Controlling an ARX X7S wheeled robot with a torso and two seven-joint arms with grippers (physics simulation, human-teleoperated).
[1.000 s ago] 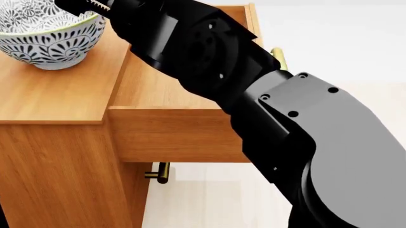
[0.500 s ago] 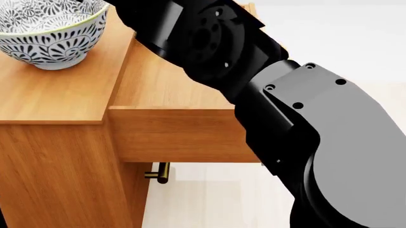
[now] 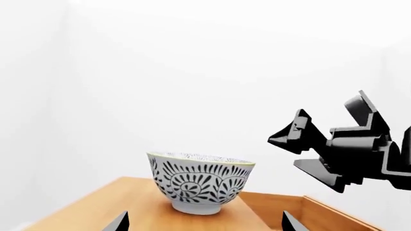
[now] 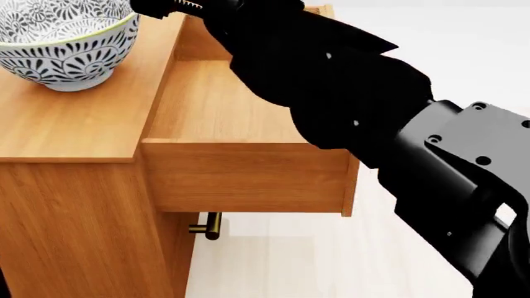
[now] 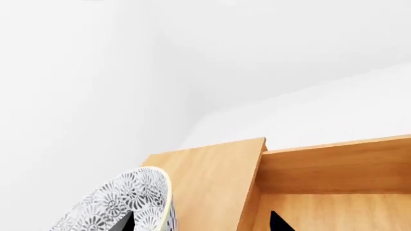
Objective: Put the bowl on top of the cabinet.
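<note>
One bowl [image 4: 62,43] shows, and one cabinet [image 4: 74,124]; the bowl stands upright on the cabinet's flat top, at about ten o'clock in the head view, its far and left sides cut off by the picture's edge. One drawer [image 4: 240,174] stands pulled out from the cabinet at its upper right, its wooden floor bare where it shows, and one brass handle [image 4: 208,226] peeps out below it, mostly hidden by the drawer front. One arm is in that view, the right arm [image 4: 373,124], a black bulk running from five o'clock up to eleven o'clock across the drawer; it covers much of the drawer's far wall and right side. The right gripper [image 4: 166,7] lies at the top edge just beside the bowl's rim, apart from it, with nothing between the fingers; in the left wrist view the same gripper appears at three o'clock, off to the side of the bowl, its fingers spread apart. The left gripper [image 3: 202,224] shows only as two dark fingertips [image 3: 119,222] at the lower edge of its own view, set wide apart and holding nothing, with the bowl ahead of them on the wood.
</note>
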